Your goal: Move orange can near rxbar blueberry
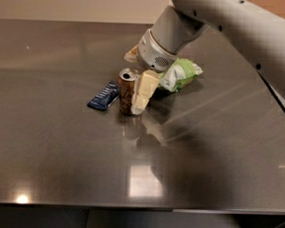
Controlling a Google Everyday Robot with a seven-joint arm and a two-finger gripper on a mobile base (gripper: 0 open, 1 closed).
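The orange can (126, 93) stands upright on the dark table (61, 146), its silver top showing. The rxbar blueberry (104, 96), a flat navy wrapper, lies just left of the can, almost touching it. My gripper (138, 71) hangs over and just right of the can, with its jaws spread. One cream finger (144, 90) rests against the can's right side. The other finger (132, 53) is behind the can, well apart from it. Nothing is held.
A green-and-white snack bag (180, 74) lies right of the gripper, partly under the arm (221, 20). The table's right edge (280, 99) runs diagonally at the far right, and its front edge crosses the bottom of the view.
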